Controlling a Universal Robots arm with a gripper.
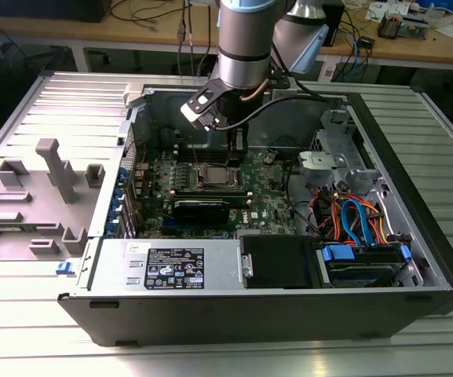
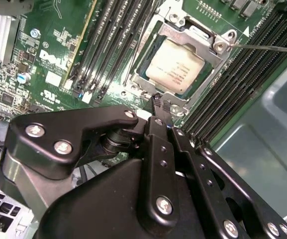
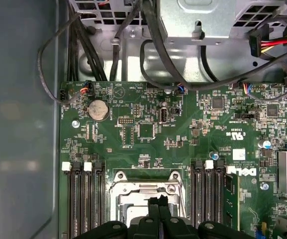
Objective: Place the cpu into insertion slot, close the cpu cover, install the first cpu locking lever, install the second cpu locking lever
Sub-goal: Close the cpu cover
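The cpu (image 2: 175,62) lies flat in the insertion slot (image 1: 213,174), its pale metal top showing through the window of the cpu cover (image 2: 193,34). The cover lies down over the chip. A thin metal locking lever (image 2: 267,48) runs out from one corner of the socket over the memory slots. My gripper (image 2: 159,103) is shut with nothing between its fingers. Its tips hang just above one edge of the socket frame (image 3: 128,191). In the exterior view the gripper (image 1: 238,148) points down into the open computer case.
Long black memory slots (image 2: 118,40) flank the socket on both sides. The case wall (image 2: 267,134) is close by. Bundled cables (image 1: 352,216) and a drive bay fill the exterior view's right. A power supply (image 1: 171,267) lies along the front, and a grey plastic fixture (image 1: 49,181) stands outside the case.
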